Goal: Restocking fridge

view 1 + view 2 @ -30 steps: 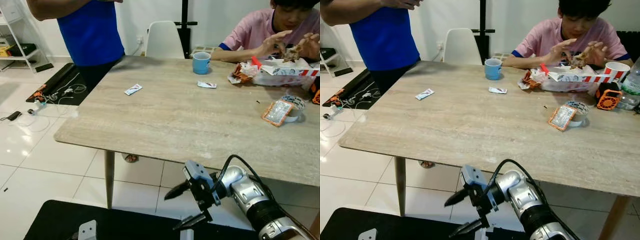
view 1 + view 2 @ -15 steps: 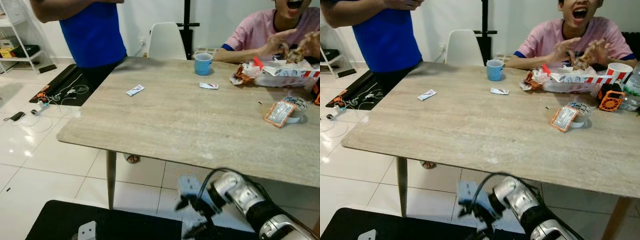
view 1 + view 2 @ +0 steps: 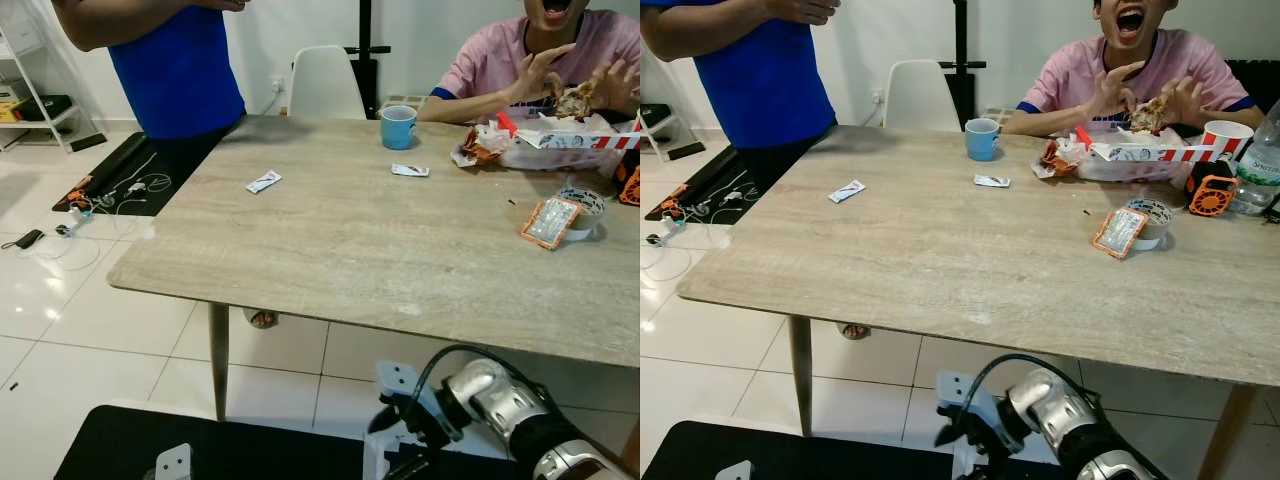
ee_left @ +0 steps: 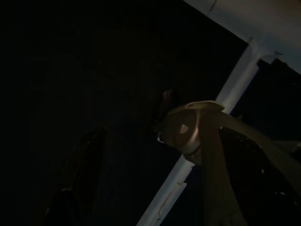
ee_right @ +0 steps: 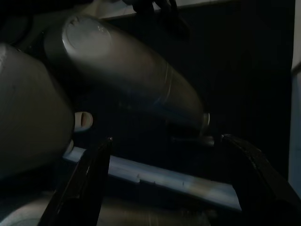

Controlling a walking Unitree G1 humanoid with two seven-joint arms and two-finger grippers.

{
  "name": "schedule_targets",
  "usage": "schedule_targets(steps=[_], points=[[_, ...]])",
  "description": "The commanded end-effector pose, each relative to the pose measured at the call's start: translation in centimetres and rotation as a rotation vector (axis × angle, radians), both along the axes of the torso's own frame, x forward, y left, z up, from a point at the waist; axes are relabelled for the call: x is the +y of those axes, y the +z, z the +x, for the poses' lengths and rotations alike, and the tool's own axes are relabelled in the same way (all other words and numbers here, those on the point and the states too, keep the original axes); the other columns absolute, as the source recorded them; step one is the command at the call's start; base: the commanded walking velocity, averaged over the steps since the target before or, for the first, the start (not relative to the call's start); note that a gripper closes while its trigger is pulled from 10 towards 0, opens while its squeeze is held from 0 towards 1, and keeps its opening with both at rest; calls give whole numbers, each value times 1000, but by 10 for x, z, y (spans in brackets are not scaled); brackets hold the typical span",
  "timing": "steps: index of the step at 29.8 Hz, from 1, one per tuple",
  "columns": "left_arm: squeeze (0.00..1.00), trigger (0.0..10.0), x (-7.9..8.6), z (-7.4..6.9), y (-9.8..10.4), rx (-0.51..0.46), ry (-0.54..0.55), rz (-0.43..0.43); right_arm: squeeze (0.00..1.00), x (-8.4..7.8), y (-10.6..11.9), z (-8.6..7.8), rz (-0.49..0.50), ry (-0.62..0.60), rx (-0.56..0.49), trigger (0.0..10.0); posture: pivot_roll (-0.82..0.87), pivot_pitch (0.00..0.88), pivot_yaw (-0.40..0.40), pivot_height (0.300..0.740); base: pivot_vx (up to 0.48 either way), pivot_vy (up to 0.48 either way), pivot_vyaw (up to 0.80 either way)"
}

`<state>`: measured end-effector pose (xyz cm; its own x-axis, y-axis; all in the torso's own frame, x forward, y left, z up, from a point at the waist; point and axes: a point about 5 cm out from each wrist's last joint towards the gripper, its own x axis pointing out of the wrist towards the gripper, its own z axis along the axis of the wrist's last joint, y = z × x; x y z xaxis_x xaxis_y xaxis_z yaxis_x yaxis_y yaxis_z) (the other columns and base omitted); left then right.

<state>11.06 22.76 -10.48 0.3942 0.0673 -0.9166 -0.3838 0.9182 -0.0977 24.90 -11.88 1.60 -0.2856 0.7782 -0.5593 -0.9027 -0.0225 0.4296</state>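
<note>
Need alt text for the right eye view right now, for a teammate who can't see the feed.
The robot's right arm hangs low in front of a long wood-grain table, its right gripper below the table's near edge. On the table stand a blue mug, sachets and takeaway food; one person sits eating at the far side, another in blue stands at the left.

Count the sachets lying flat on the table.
2: one sachet on the table's left part near the person in blue; another sachet just in front of the blue mug. More may hide among the food wrappers.
</note>
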Motion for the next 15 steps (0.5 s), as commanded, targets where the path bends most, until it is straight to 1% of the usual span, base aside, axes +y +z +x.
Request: schedule_targets(steps=[1,2,4,6,9,10,11,12,15], points=[[0,10000,9,-4,1,18,1,26,0,8,11,8,76,-17,-24,10000,0,0,34,740,-311,0,0],[0,10000,9,-4,1,18,1,26,0,8,11,8,76,-17,-24,10000,0,0,34,740,-311,0,0],[0,10000,7,-4,1,16,5,21,0,20,24,14,167,-17,-41,10000,-3,0,38,740,-339,0,0],[0,10000,6,-3,0,13,7,18,0,27,34,16,236,-8,-42,10000,-1,0,31,740,-358,0,0],[0,10000,6,-3,0,13,7,18,0,27,34,16,236,-8,-42,10000,-1,0,31,740,-364,0,0],[0,10000,4,-3,0,16,-2,15,0,30,37,15,257,3,-43,10000,-7,0,37,740,-371,0,0],[0,10000,4,-3,0,16,-2,15,0,30,37,15,257,3,-43,10000,-7,0,37,740,-371,0,0],[0,10000,3,-2,0,16,0,17,0,36,47,17,316,11,-55,10000,-2,0,40,740,-480,0,0],[0,10000,3,-2,0,12,2,18,0,38,51,19,342,-4,-63,10000,-3,0,36,740,-480,0,0]])
